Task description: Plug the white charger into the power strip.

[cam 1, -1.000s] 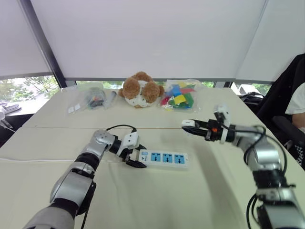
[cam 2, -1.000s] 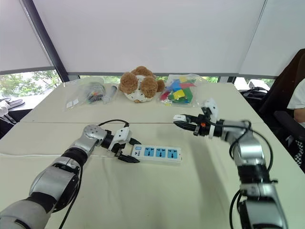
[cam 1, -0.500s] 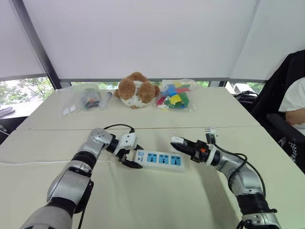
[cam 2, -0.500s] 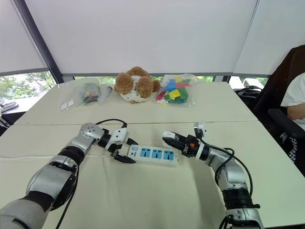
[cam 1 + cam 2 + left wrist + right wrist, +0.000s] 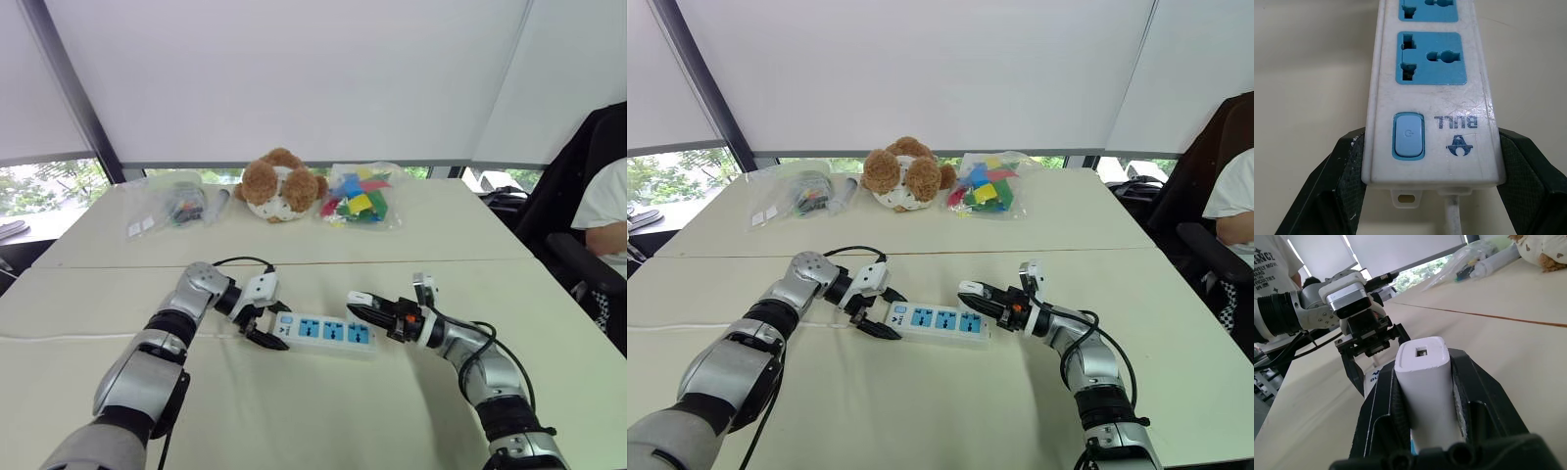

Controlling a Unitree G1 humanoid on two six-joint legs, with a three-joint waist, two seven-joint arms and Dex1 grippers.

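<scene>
The power strip (image 5: 325, 331) lies flat on the cream table, a long white bar with three blue socket panels. My left gripper (image 5: 265, 328) is shut on its switch end; in the left wrist view the black fingers (image 5: 1347, 181) clamp both long sides beside the blue switch (image 5: 1408, 135). My right gripper (image 5: 367, 307) is shut on the white charger (image 5: 1426, 391), which sticks out between the fingers. The white charger (image 5: 359, 298) hangs just above the strip's far right end. Its prongs are hidden.
At the back of the table (image 5: 294, 411) sit a brown plush bear (image 5: 279, 186), a bag of coloured blocks (image 5: 361, 196) and a clear bag of small items (image 5: 181, 204). A person in a chair (image 5: 602, 220) is at the right edge. The strip's thin cord (image 5: 686, 323) runs left.
My right gripper has come down and to the left with the charger, from well above the table to just over the strip's right end. The left gripper keeps its hold on the strip.
</scene>
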